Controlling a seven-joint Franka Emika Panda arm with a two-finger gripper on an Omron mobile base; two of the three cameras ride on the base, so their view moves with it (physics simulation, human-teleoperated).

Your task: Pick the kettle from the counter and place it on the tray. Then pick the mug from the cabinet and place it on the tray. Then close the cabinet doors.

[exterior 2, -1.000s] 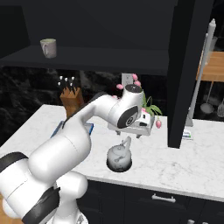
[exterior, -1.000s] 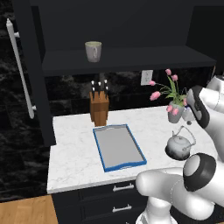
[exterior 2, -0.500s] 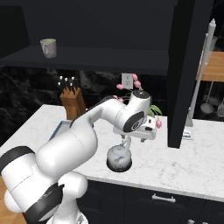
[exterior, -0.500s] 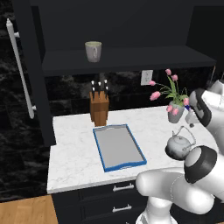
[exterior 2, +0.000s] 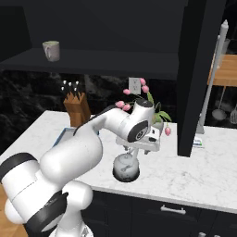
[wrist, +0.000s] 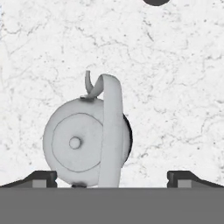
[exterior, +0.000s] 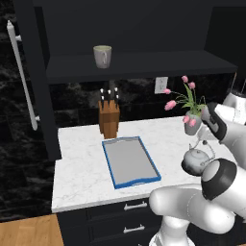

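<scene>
Standing upright on the counter (exterior: 81,168) near its front edge, toward the right end, the kettle (exterior 2: 125,167) sits apart from the tray (exterior: 130,161) lying at the middle. In the hand view its arched handle runs up the picture and the spout points to the top. The gripper (wrist: 111,177) hangs directly over it, fingers spread wide, touching nothing. The mug (exterior: 102,56) stands on the cabinet (exterior: 144,65) shelf.
</scene>
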